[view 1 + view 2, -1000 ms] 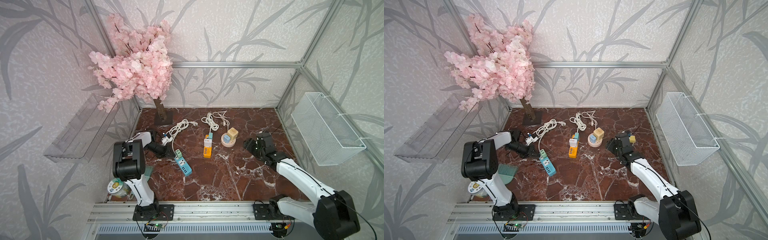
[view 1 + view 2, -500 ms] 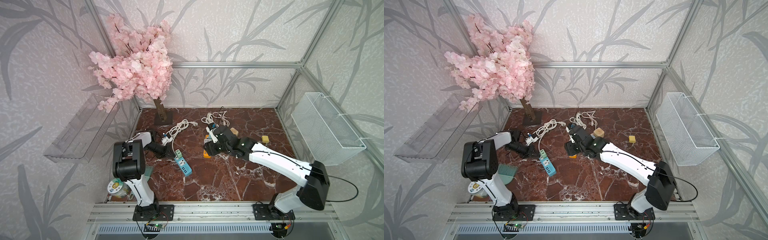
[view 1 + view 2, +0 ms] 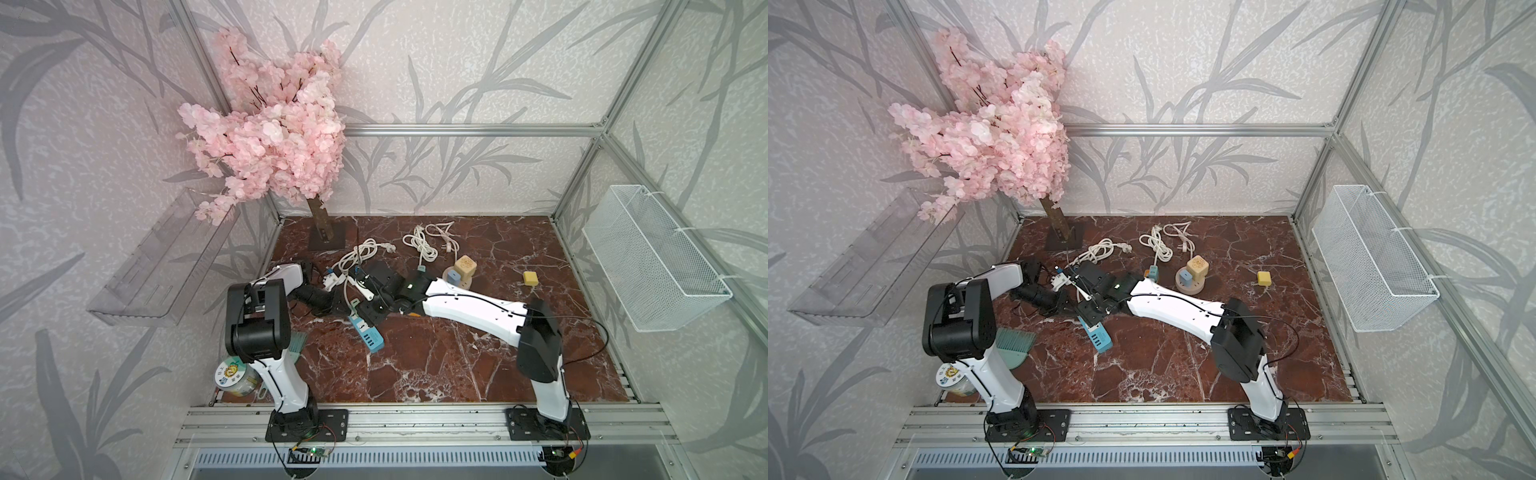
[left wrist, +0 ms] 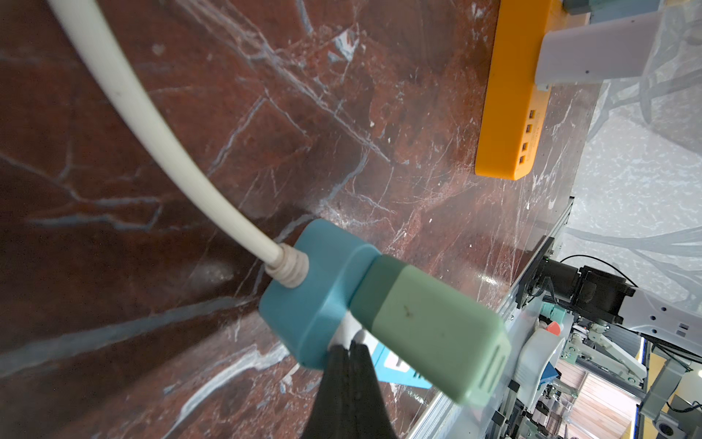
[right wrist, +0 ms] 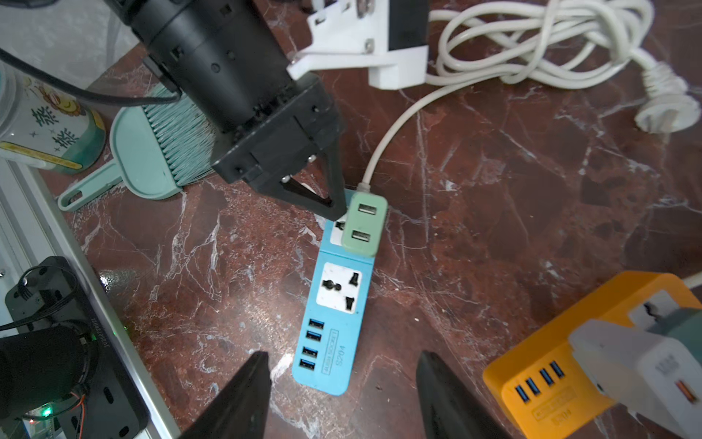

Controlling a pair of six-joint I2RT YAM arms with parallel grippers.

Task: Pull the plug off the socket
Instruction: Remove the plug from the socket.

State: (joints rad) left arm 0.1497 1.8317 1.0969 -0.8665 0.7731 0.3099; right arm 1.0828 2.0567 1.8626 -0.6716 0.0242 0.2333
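The socket is a blue power strip [image 3: 368, 334] [image 3: 1099, 333] [image 5: 338, 304] lying flat on the marble table [image 3: 457, 365]. A pale green plug [image 5: 363, 224] [image 4: 429, 330] with two USB ports sits in its outlet nearest the white cord [image 4: 159, 140]. My left gripper [image 5: 337, 216] [image 4: 350, 344] is shut, with nothing between its fingers. Its tips rest on the strip's white face right beside the green plug. My right gripper [image 5: 342, 359] [image 3: 374, 316] hovers open above the strip. Its fingers stand apart on either side of the strip's USB end and touch nothing.
An orange power strip [image 5: 551, 361] [image 4: 509, 106] with a white charger [image 5: 638, 372] lies just right of the blue one. A teal brush and dustpan [image 5: 152, 152] and a tin [image 3: 232, 374] sit at the left edge. Coiled white cords [image 3: 422, 245], a wooden toy [image 3: 459, 274] and a yellow block [image 3: 530, 278] lie farther back.
My right arm has swung from the table's right side across to the left, over the blue strip. The yellow block now lies alone at the right. The left arm has stayed put.
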